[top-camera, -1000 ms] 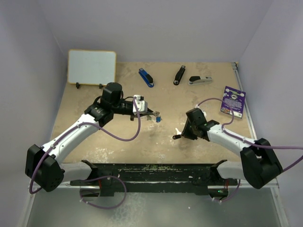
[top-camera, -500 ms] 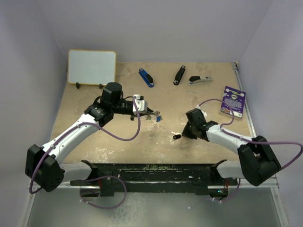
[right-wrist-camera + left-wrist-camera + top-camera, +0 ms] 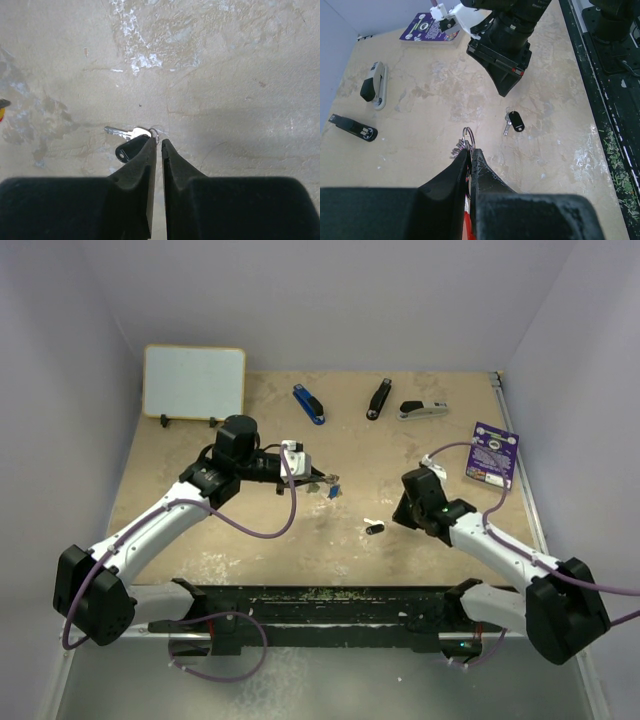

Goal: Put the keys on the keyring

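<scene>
Top, left-wrist and right-wrist views of the table (image 3: pixel 450 450). Your left gripper (image 3: pixel 470 150) is closed tight on the keyring (image 3: pixel 468 133): the two fingers meet around the lower part of the silver ring, and its upper loop stands clear above the tips with small tags bunched just beside it. In the top view this arm reaches toward the middle of the table, and the ring with its tags hangs at the fingertips, off the surface. Your right gripper (image 3: pixel 159 142) is also closed, with only a hairline gap between its fingers, and it has hold of nothing. The keys (image 3: pixel 120 131) lie flat on the table just beyond and to the left of its tips: a silver blade points left, a black plastic head sits partly hidden behind the left finger, and a small ring lies right at the fingertips. Whether the tips touch that small ring cannot be told. Seen from the left wrist, the keys lie between the two grippers, apart from both. Along the far edge you see a blue stapler (image 3: pixel 309 404), a black stapler (image 3: pixel 379 398) and a grey stapler (image 3: pixel 424 410). A whiteboard (image 3: pixel 193 382) stands at the far left, and a purple book or box lies at the right.
</scene>
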Robot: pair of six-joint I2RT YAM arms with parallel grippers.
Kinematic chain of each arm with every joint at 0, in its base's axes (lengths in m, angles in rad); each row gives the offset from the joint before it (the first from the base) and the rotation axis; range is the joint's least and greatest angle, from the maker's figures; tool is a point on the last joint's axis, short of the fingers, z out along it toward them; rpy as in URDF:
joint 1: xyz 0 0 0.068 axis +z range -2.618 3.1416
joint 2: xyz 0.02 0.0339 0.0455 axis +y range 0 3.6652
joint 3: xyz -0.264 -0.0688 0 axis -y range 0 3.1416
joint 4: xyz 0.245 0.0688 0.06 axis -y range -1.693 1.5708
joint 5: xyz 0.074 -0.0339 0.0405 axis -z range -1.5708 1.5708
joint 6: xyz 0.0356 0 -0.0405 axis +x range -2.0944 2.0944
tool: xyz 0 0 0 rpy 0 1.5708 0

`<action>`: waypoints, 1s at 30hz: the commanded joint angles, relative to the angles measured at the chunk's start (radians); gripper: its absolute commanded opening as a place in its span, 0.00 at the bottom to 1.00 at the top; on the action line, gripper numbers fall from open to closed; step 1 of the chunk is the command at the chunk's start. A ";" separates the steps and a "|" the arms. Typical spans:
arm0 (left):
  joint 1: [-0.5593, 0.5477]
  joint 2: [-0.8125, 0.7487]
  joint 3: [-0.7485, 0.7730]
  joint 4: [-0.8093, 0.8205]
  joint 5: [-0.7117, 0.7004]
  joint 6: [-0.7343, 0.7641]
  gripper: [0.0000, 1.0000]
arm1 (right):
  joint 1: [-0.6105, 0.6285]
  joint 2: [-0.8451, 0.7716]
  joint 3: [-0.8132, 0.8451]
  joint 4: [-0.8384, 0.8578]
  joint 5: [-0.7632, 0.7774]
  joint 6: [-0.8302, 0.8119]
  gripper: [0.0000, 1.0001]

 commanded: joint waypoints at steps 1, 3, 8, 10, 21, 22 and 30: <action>0.004 -0.015 -0.003 0.080 0.038 -0.017 0.04 | -0.003 0.051 0.024 -0.004 -0.044 -0.016 0.26; 0.004 -0.015 -0.004 0.082 0.040 -0.017 0.04 | -0.003 0.081 0.018 0.017 -0.055 -0.008 0.37; 0.004 -0.012 -0.003 0.081 0.040 -0.019 0.04 | -0.004 0.118 0.012 0.054 -0.085 0.008 0.50; 0.004 -0.010 -0.002 0.081 0.040 -0.019 0.04 | -0.003 0.122 0.012 0.066 -0.091 0.010 0.49; 0.004 -0.011 -0.005 0.085 0.039 -0.020 0.04 | -0.003 0.181 -0.001 0.124 -0.113 0.015 0.33; 0.004 -0.011 -0.004 0.083 0.041 -0.020 0.04 | -0.003 0.181 -0.005 0.121 -0.120 0.015 0.33; 0.004 -0.012 -0.007 0.085 0.042 -0.021 0.04 | -0.003 0.149 -0.020 0.102 -0.120 0.035 0.33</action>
